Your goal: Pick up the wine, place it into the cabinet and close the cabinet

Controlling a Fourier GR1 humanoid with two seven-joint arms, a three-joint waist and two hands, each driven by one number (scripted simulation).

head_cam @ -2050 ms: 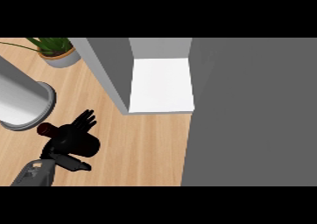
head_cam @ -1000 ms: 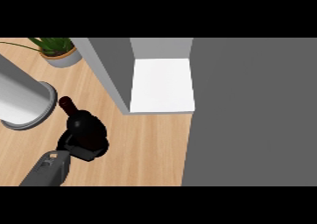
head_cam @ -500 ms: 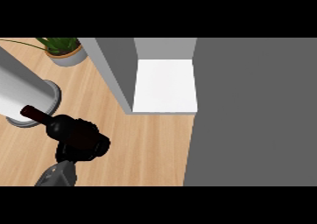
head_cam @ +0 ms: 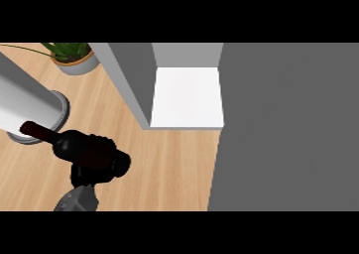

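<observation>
The wine bottle (head_cam: 37, 131) is dark, and its neck and cap stick out up and to the left of my left hand (head_cam: 96, 159). That hand's fingers are curled round the bottle's body and hide only part of it, low at the left over the wooden counter (head_cam: 175, 163). The cabinet stands open to the upper right, showing its white inner shelf (head_cam: 187, 96) behind a grey side wall (head_cam: 131, 82). About a hand's width of counter separates the bottle from the cabinet's opening. My right hand shows nowhere.
A big white and grey cylinder (head_cam: 21, 106) stands right behind the bottle's neck at the left edge. A potted plant (head_cam: 73, 58) sits at the back left. A wide grey panel (head_cam: 292, 129) fills the right side.
My left hand went from spread fingers to curled round the bottle. The bottle has tilted, its neck swinging from pointing up to pointing up-left toward the cylinder.
</observation>
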